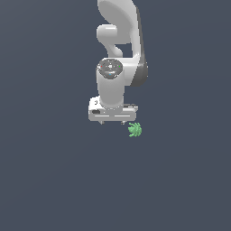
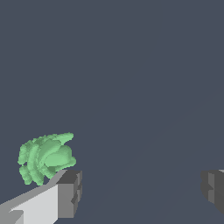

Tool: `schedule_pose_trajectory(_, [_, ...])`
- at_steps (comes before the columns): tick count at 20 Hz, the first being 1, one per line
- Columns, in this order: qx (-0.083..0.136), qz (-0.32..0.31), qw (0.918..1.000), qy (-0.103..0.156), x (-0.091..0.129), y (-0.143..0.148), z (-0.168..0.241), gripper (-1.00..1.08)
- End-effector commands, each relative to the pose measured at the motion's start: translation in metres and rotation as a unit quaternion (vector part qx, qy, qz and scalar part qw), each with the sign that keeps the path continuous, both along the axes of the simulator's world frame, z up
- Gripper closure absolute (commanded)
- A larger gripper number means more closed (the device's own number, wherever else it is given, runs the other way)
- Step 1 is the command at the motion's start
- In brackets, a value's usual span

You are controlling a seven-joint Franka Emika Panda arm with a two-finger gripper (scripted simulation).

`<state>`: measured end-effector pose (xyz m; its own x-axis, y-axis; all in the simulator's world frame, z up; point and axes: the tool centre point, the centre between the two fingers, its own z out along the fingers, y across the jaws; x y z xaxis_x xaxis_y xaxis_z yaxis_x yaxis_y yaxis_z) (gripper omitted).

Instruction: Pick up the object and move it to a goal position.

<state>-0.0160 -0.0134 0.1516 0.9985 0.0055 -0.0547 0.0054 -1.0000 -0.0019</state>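
White, smooth-shelled arm [image 1: 118, 54] hung over a flat, dull slate-grey floor [image 1: 45, 180], rounded joints stacked above a boxy wrist. Gripper [image 1: 112, 122] was released: in the wrist view its two blocky grey fingers [image 2: 70, 192] stood wide apart with nothing between them. Small bright green object [image 1: 135, 130], a lobed, ridged leafy cluster, lay on the floor just beside the gripper toward the exterior view's right, outside the gap and close against one finger; contact could not be judged.
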Motion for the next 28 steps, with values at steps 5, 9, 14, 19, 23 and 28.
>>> schedule_pose_trajectory(5, [-0.005, -0.011, 0.9999, 0.003, -0.001, -0.012, -0.003, -0.92])
schedule_pose_trajectory(9, [-0.012, -0.029, 0.9995, 0.007, -0.003, -0.032, -0.007, -0.92])
schedule_pose_trajectory(14, [-0.011, -0.027, 0.9995, 0.006, -0.003, -0.028, -0.008, -0.92])
schedule_pose_trajectory(19, [-0.011, -0.017, 0.9998, 0.001, -0.004, -0.005, -0.017, -0.92])
schedule_pose_trajectory(23, [-0.009, -0.001, 0.9999, -0.007, -0.009, 0.028, -0.029, -0.92])
schedule_pose_trajectory(28, [-0.005, 0.024, 0.9995, -0.018, -0.020, 0.080, -0.047, -0.92])
